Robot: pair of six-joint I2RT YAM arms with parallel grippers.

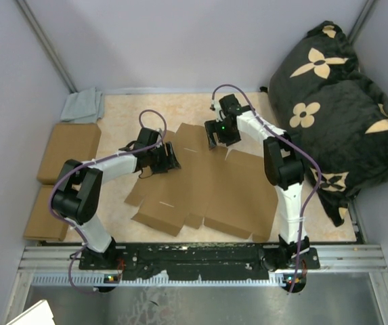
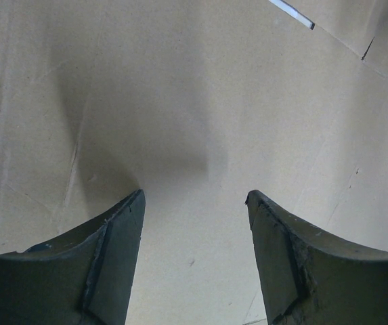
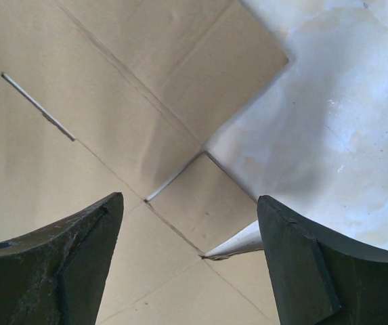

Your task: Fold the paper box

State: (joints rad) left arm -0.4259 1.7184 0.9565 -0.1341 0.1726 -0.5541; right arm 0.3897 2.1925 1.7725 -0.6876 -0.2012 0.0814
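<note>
The paper box (image 1: 207,193) lies as a large flat sheet of brown corrugated cardboard in the middle of the table, its flaps spread out. My left gripper (image 1: 168,161) hovers over the sheet's upper left part. In the left wrist view the left gripper (image 2: 195,198) is open, with only plain cardboard (image 2: 180,101) below it. My right gripper (image 1: 215,140) is over the far flap. In the right wrist view the right gripper (image 3: 190,201) is open above a notch where small flaps (image 3: 200,196) meet, and it holds nothing.
Two closed brown boxes (image 1: 68,150) (image 1: 47,213) sit at the left edge, with a grey cloth (image 1: 83,105) behind them. A big black cushion with beige flowers (image 1: 336,101) fills the right side. Pale tabletop (image 3: 342,101) shows beside the sheet.
</note>
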